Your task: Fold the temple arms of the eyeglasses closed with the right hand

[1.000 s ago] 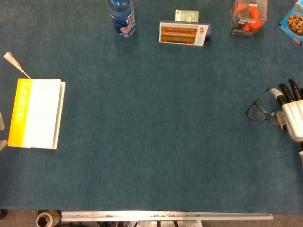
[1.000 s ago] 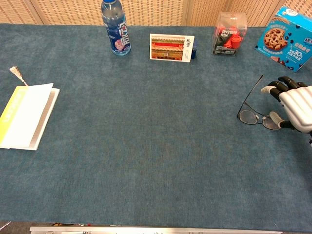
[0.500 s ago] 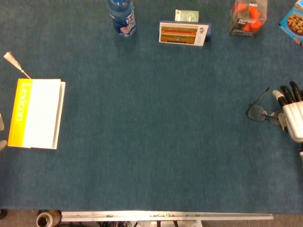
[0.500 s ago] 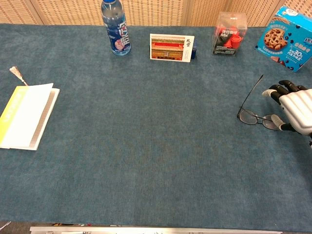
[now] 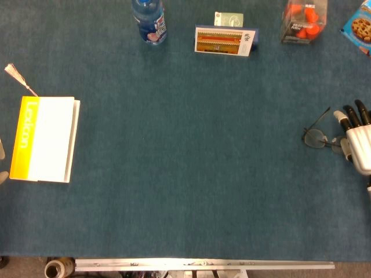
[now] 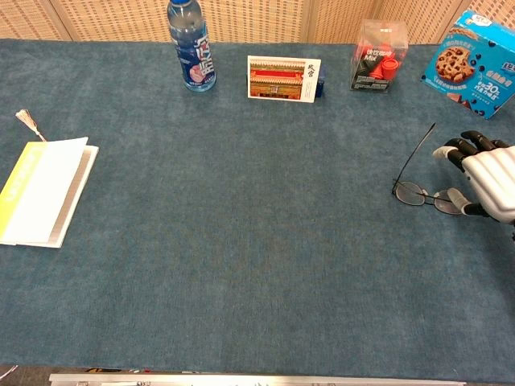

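At the table's right edge, the pale thumb tip of the right hand (image 6: 489,179) is over one lens of a pair of thin-framed eyeglasses (image 6: 418,186). Nothing is gripped; the hand is cut off by the frame. One lens and one open temple arm are seen clearly on the blue table (image 6: 257,241). The left hand is mostly out of view.
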You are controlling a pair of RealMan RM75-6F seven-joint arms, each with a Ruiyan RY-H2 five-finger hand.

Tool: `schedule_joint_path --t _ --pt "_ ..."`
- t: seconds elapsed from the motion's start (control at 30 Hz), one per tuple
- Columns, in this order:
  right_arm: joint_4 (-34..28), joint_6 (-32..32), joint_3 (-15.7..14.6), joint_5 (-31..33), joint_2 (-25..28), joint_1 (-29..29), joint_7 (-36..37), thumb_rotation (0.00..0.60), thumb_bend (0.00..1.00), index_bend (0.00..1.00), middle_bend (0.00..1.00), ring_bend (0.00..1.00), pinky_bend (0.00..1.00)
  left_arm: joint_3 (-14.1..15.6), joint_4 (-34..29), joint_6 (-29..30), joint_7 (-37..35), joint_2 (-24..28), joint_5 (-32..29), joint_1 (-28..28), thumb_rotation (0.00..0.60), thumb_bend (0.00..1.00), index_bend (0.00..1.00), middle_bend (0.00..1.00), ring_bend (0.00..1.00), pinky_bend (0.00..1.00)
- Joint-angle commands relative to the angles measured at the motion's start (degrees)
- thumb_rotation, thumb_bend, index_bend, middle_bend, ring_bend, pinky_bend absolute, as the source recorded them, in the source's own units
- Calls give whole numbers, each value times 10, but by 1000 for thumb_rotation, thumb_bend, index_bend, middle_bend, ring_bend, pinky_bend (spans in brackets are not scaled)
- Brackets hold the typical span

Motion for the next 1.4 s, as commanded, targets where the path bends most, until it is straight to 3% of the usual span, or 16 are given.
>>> schedule_joint_path --t 0.03,0.33,0.6,0.9,1.2,1.4 --pt "-32 16 2 -7 18 -2 -2 600 327 272 236 122 303 0 -2 0 2 1 0 -1 600 0 558 510 413 536" --pt "-177 71 11 -29 103 -12 -41 600 327 272 236 122 303 0 -9 -4 12 -1 3 -4 600 0 558 510 413 536" --pt "-253 98 16 -46 144 -18 -49 600 327 273 236 122 303 -1 -19 -6 25 0 4 -7 600 0 558 509 414 536" --pt "-294 81 1 -71 136 -9 -10 600 339 272 237 122 303 0 -21 -4 27 2 1 -4 600 0 558 510 413 536" --pt "-307 46 -14 -84 113 7 41 600 528 273 242 122 302 1 -14 -2 14 3 -2 0 600 0 558 510 413 536" --pt "-300 38 -16 -89 102 12 54 600 569 273 241 122 302 2 -10 -1 9 3 -2 1 600 0 558 509 413 536"
